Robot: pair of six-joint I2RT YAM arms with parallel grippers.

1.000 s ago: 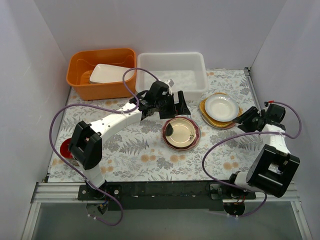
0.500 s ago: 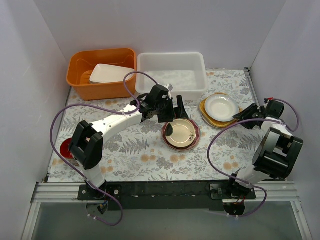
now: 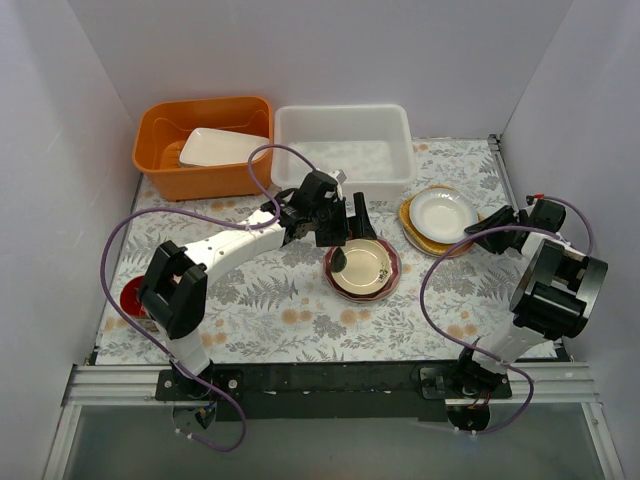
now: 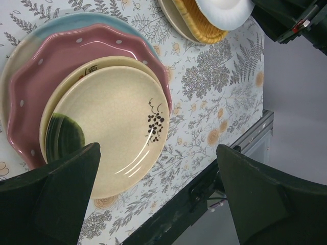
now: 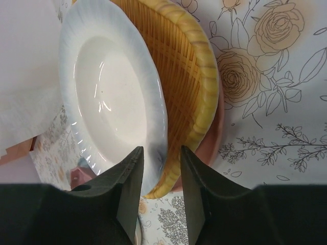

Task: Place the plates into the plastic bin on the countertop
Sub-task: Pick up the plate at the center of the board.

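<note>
Two stacks of plates lie on the countertop (image 3: 270,300). In the middle stack, a cream plate (image 4: 117,122) with a dark patch sits on a pink dotted plate (image 4: 61,61) and a light blue one (image 4: 76,23). My left gripper (image 4: 158,148) hangs wide open just behind it (image 3: 350,225). In the right stack, a cream-and-light-blue plate (image 5: 112,87) rests on the orange woven plate (image 5: 189,87) and a pink-rimmed one (image 5: 217,132). My right gripper (image 5: 161,150) is low at its near edge (image 3: 478,232), jaws narrowed astride the top two rims with gaps showing. The plastic bin (image 3: 341,108) stands behind both stacks.
An orange tub (image 3: 160,170) holding a white rectangular dish (image 3: 220,147) stands left of the bin. A red cup (image 3: 130,298) sits at the left edge beside the left arm's base. White walls close three sides. A black rail (image 3: 330,378) runs along the front.
My right gripper has slid farther back to the rim of the right stack and its jaws have narrowed. The left gripper has shifted slightly nearer the middle stack and stays wide open.
</note>
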